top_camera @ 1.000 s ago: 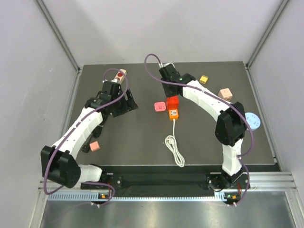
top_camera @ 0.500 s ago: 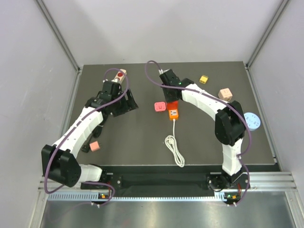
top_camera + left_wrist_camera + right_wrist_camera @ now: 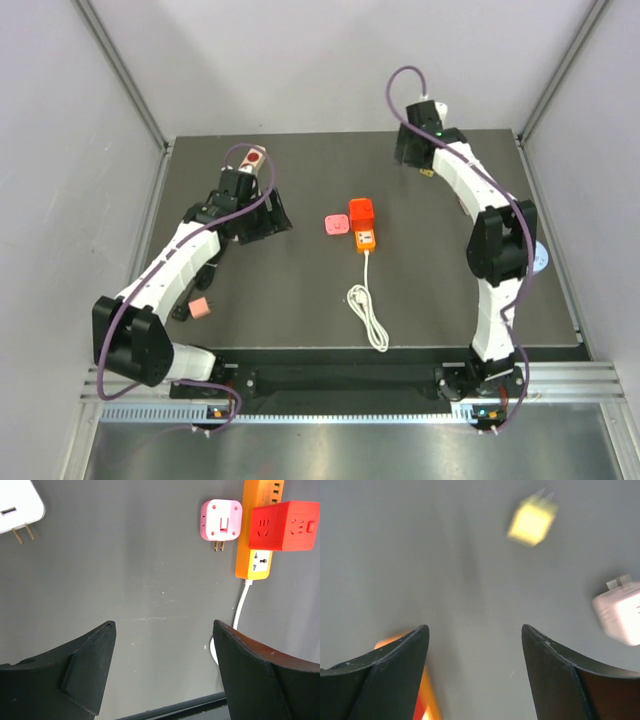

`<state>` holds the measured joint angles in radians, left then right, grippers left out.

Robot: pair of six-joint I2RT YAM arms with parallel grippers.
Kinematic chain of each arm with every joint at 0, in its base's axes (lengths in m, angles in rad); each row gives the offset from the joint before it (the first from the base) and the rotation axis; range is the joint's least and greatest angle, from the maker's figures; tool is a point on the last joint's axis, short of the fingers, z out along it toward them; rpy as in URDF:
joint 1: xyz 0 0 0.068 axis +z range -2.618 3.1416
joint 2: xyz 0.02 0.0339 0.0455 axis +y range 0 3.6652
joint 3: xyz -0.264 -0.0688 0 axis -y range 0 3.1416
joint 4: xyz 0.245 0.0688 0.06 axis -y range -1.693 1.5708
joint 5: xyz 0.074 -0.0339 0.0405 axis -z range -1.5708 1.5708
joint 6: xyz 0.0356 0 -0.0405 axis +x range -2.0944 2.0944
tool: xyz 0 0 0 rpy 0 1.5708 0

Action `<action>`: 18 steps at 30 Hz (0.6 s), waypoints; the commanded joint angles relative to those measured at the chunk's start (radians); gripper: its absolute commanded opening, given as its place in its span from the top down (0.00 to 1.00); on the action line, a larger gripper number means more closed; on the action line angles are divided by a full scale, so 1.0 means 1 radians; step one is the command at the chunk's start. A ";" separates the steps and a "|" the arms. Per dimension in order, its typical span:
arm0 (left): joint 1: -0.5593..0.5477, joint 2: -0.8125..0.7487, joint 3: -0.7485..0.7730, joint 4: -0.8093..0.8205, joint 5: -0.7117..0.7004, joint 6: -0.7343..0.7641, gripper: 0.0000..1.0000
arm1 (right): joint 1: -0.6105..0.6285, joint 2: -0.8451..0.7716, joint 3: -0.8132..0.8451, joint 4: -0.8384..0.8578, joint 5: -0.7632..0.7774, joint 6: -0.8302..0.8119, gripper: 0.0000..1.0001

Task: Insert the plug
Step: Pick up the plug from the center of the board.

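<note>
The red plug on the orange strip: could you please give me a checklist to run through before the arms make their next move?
1. Red plug sits on the orange power strip: ok.
2. Plug pushed fully home in its socket: cannot tell, the prongs are hidden.
3. Right gripper open, nothing between its fingers: ok.
4. Right gripper away from the plug, near the table's back edge in the top view: ok.
5. Left gripper open and empty: ok.
6. Pink adapter clear of the strip: cannot tell, it lies right beside it.
</note>
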<state>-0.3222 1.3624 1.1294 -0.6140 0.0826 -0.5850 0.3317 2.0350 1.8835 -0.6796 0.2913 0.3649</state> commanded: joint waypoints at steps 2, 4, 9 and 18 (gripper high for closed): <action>0.005 0.004 0.018 0.082 0.040 0.039 0.18 | -0.075 0.103 0.115 0.043 0.117 0.129 0.22; 0.005 0.015 0.012 0.085 0.039 0.050 0.18 | -0.088 0.154 0.140 0.077 0.143 0.163 0.18; 0.005 0.040 0.013 0.080 0.046 0.062 0.18 | -0.131 0.247 0.144 0.211 0.102 0.209 0.16; 0.006 0.067 0.015 0.082 0.054 0.066 0.18 | -0.164 0.419 0.229 0.278 0.075 0.235 0.20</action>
<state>-0.3218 1.4185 1.1294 -0.5766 0.1234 -0.5415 0.1932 2.4321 2.0502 -0.4591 0.3817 0.5697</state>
